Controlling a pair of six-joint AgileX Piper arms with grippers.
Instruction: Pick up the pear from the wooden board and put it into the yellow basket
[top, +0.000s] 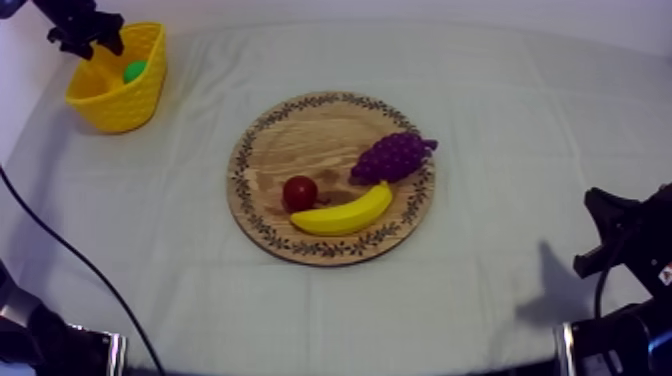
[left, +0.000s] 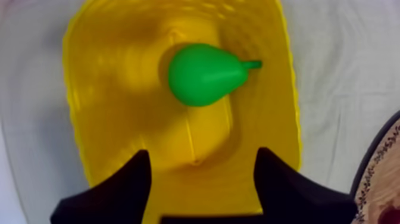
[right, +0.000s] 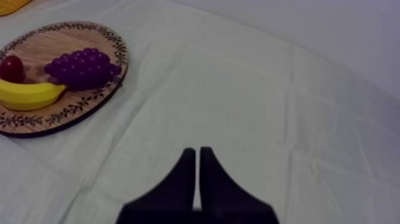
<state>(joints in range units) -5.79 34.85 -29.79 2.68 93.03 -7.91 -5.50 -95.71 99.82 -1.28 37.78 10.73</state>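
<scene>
The pear (left: 205, 74) was found lying in the basket (left: 101, 89), under the spread left gripper (left: 203, 154). The basket could be tipped if its rim were caught on withdrawal.

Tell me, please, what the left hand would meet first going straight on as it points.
Likely the pear lying in the yellow basket, or the basket's floor just before it; depth is unclear.
</scene>
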